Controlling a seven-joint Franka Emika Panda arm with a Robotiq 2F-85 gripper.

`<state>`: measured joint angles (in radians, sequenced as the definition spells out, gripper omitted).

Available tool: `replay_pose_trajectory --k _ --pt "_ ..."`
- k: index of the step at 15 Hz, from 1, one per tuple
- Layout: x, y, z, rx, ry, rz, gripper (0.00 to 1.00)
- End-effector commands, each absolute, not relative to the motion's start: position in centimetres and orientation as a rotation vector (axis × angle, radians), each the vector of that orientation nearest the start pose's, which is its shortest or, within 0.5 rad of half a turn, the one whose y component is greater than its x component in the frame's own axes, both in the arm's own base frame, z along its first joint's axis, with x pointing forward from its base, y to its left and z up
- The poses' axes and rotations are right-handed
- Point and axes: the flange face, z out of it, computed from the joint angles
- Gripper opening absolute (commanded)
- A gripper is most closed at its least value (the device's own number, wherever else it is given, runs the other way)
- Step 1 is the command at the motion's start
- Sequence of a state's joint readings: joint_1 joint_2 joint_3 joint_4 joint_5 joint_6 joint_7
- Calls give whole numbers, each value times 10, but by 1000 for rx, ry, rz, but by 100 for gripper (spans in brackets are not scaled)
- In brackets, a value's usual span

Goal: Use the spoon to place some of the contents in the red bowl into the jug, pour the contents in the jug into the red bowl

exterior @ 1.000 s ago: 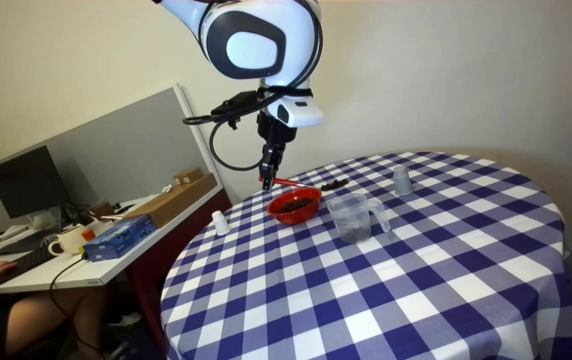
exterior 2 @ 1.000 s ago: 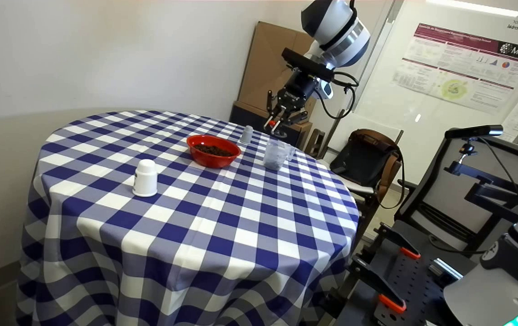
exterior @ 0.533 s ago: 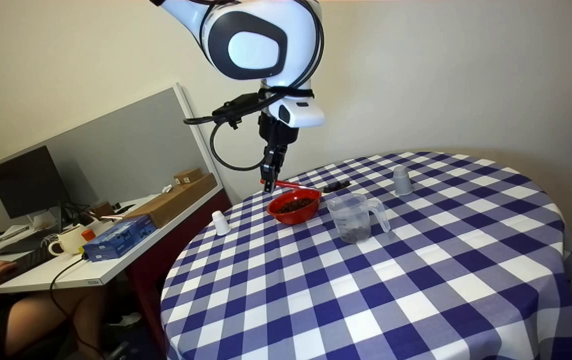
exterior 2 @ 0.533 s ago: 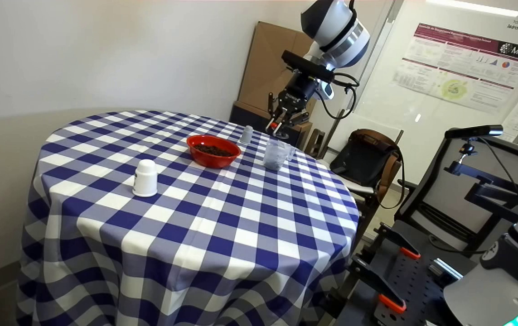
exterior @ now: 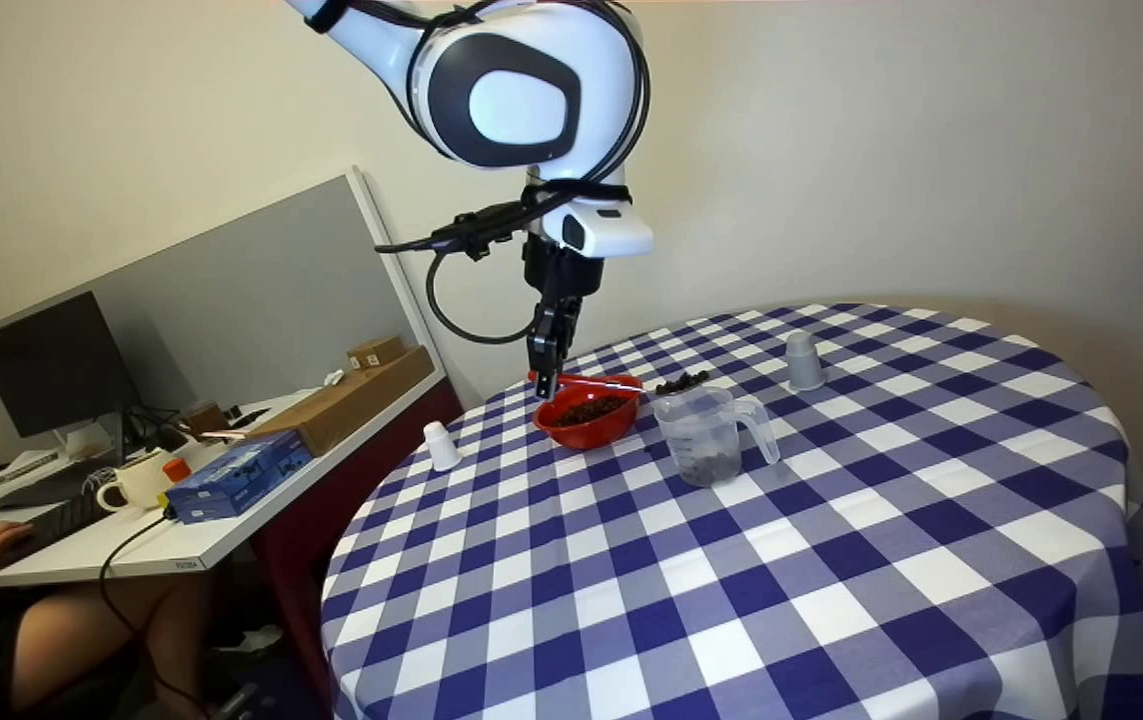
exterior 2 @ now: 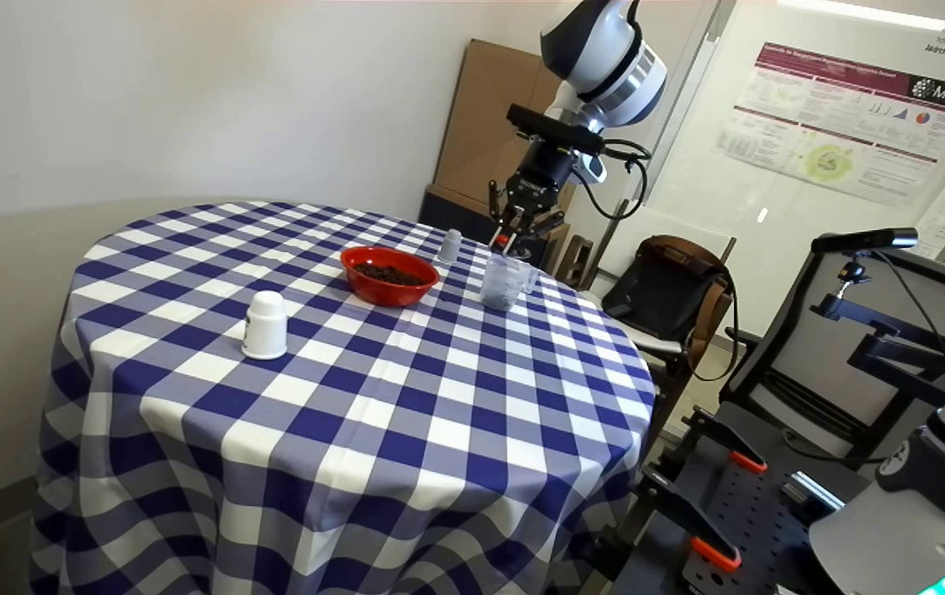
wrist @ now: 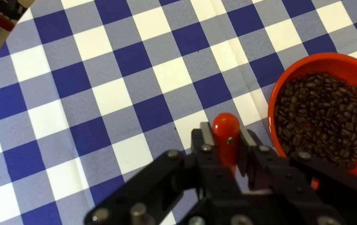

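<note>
Cup (exterior: pixel 441 447), white and apparently upturned, stands on the worktop (exterior: pixel 731 590) well to the left of the jug (exterior: pixel 696 432), as seen in an exterior view. The fingers (exterior: pixel 545 362) hang to the left of the jug, clamped around the red handle end of the spoon (exterior: pixel 596 382); the wrist view confirms the grip. The red bowl (exterior: pixel 591 436), partly filled with coffee beans (wrist: pixel 322 115), sits left of the jug, near but not touching it. The spoon extends toward the jug and carries a dark load (exterior: pixel 681 382), presumably beans, at its far end; this end shows at the rear rim of the jug, but whether over or behind the opening cannot be told. The jug stands upright, handle to the right; material low inside it is too faint to identify. The grey cup (exterior: pixel 804 362) stands apart, right of the jug and farther back.

Step in hand, as judged: transfer of the scooped portion to the jug. Pouring from the jug into the red bowl remains. Next move, as judged: align the loaded end with the opening of the jug, clear of the rim, with the spoon level; then roll the spoon about its handle to discharge.
</note>
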<state>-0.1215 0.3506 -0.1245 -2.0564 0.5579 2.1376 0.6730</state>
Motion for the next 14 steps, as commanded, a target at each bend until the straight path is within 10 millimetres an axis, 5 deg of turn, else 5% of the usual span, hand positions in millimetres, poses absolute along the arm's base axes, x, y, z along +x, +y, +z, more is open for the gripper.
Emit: replay_pose_trajectory --k 1,14 --pt "566 -115 250 -2262 1704 474 9" --pt "583 -104 243 -2382 1728 582 9"
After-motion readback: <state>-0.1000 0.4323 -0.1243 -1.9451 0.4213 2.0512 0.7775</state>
